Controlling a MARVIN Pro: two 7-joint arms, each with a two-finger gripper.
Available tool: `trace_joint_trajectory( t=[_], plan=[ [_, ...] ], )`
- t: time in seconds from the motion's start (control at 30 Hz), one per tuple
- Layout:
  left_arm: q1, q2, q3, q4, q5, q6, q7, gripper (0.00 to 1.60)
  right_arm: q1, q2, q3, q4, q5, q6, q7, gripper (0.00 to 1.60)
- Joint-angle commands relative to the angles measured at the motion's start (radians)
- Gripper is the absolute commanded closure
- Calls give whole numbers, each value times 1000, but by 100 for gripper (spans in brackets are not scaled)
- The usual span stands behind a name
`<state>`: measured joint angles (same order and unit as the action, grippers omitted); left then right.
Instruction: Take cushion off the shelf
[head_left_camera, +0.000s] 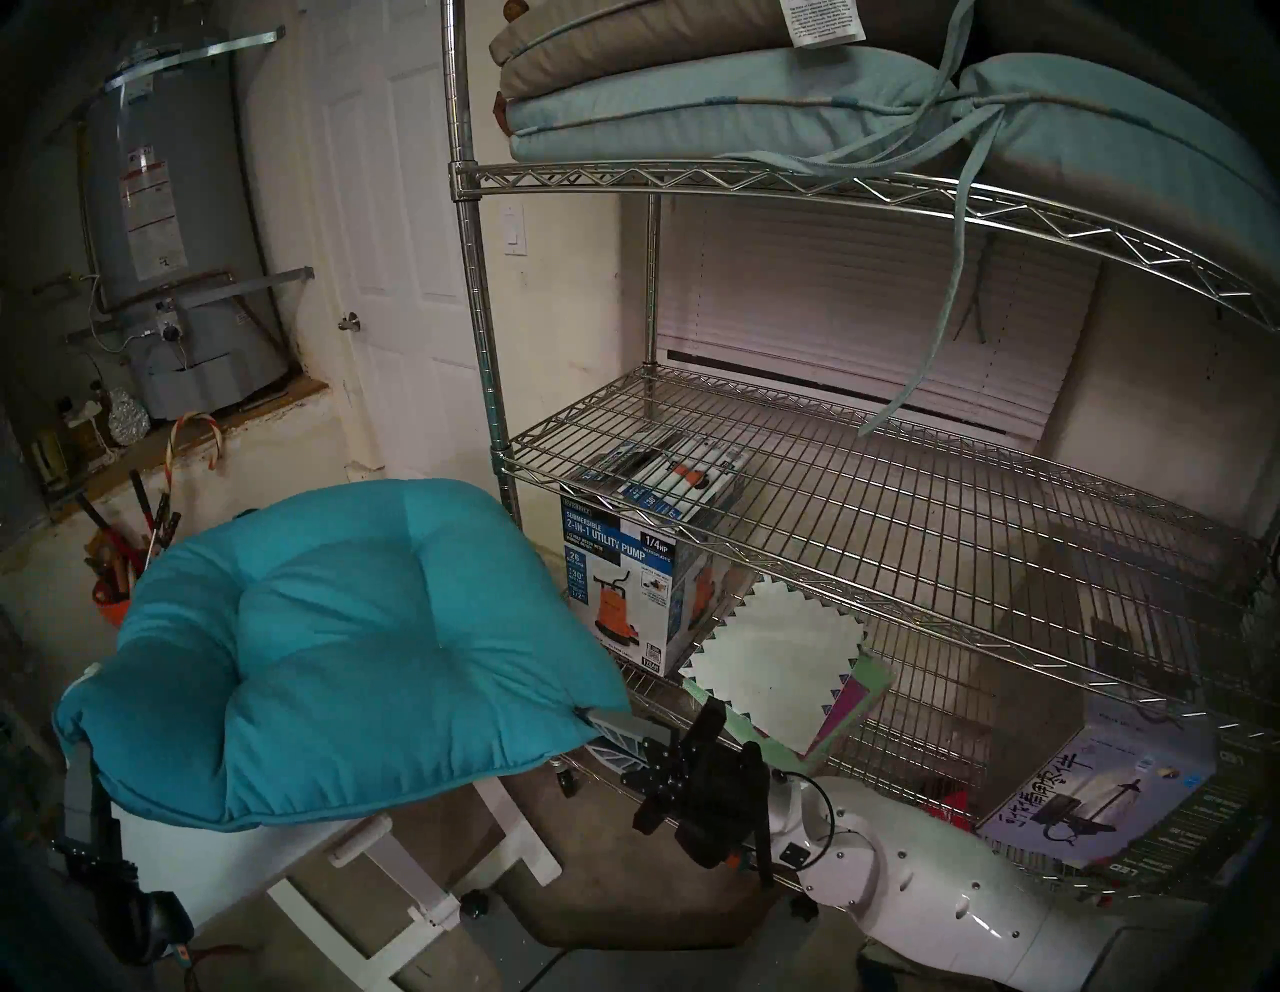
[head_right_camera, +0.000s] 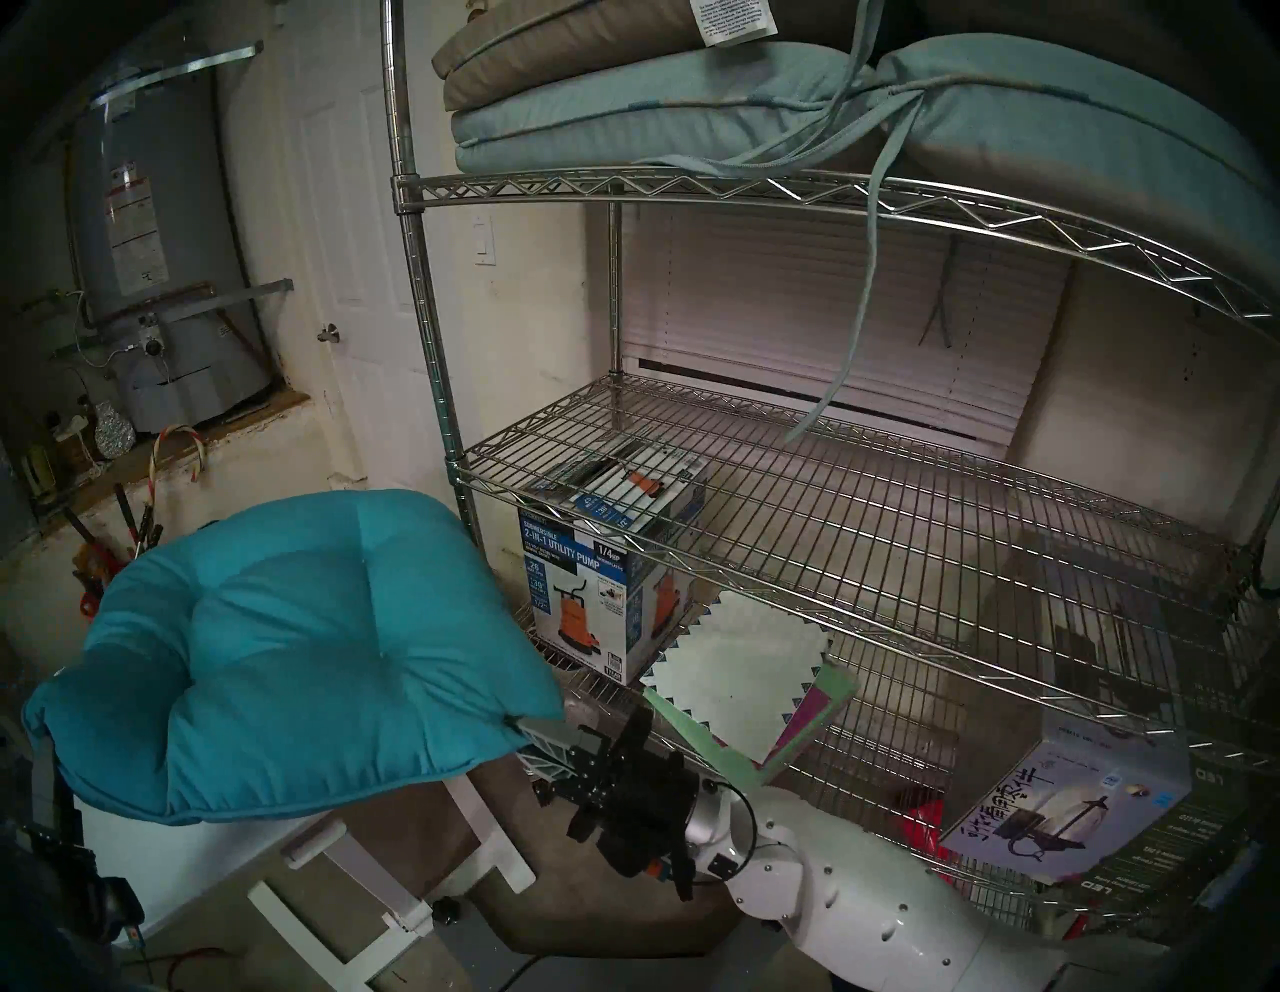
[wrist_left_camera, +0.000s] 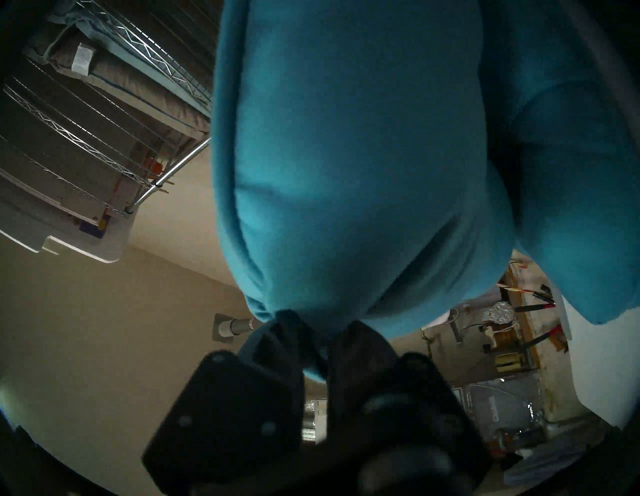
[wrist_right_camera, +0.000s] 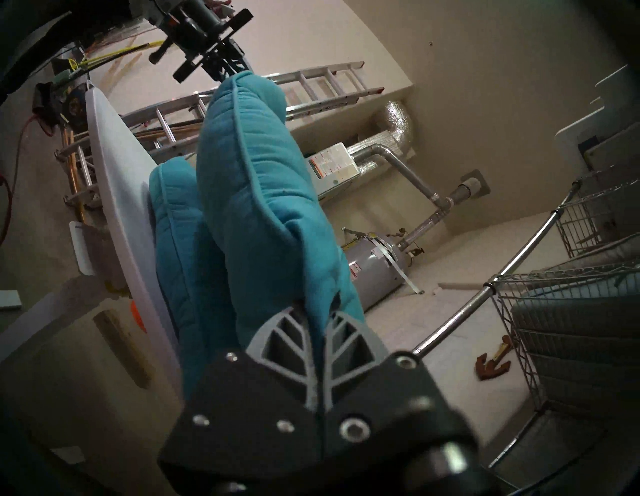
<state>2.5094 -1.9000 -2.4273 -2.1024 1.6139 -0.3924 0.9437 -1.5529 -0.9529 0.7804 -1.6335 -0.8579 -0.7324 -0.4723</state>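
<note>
So we've got the puffy teal tufted cushion (head_left_camera: 360, 644) clear of the tall chrome wire shelf (head_left_camera: 900, 526), hanging over the small white bench (head_left_camera: 388, 852) to its left. Our right gripper (head_left_camera: 589, 717) has its jaws pinched on the cushion's right corner, and our left gripper (wrist_left_camera: 311, 332) is clamped on the opposite edge.

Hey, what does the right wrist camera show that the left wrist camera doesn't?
Only the right wrist view shows the ladder on the wall, the upper part of the grey water heater with its pipes, and the right claw pinching a cushion corner. Both wrist views show the left claw shut on another corner. Both show the teal cushion, the wire shelf and the white table.
</note>
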Motion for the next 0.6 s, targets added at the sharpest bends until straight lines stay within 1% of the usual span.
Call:
trace_joint_trajectory(
  t=[0.0,0.03,0.07,0.1,0.17,0.2,0.23,0.27,0.3,0.33,0.47,0.5,0.57],
  plan=[
    [35,-31,13,-49,35,5,16,160,-112,67,29,-112,-11,85,-89,160],
    [37,-36,15,-54,40,6,18,160,-135,75,40,-137,-17,109,-96,160],
    [39,-39,15,-57,43,6,19,160,-129,75,32,-131,-20,117,-107,160],
    [41,-42,16,-61,47,7,20,160,-156,80,46,-158,-28,140,-110,160],
    [44,-48,14,-68,51,8,22,160,-170,79,48,-173,-42,167,-124,160],
    [46,-51,13,-72,54,8,22,160,-184,84,50,-194,-49,192,-127,160],
    [46,-53,11,-74,55,9,22,160,-209,106,57,-253,-51,234,-111,160],
    [47,-54,8,-75,56,10,22,160,-200,79,51,-217,-73,230,-136,160],
    [47,-54,8,-75,56,10,22,160,-200,79,51,-217,-73,230,-136,160],
    [46,-53,-1,-75,53,11,21,160,-211,76,50,-246,-87,262,-131,160],
    [36,-48,-21,-70,40,13,12,160,-224,65,42,-287,-111,318,-114,160],
    [35,-48,-32,-75,32,13,9,160,-225,55,36,-297,-120,337,-104,160],
    [31,-46,-42,-74,27,14,4,160,-235,56,33,-328,-125,371,-78,160]
  ],
)
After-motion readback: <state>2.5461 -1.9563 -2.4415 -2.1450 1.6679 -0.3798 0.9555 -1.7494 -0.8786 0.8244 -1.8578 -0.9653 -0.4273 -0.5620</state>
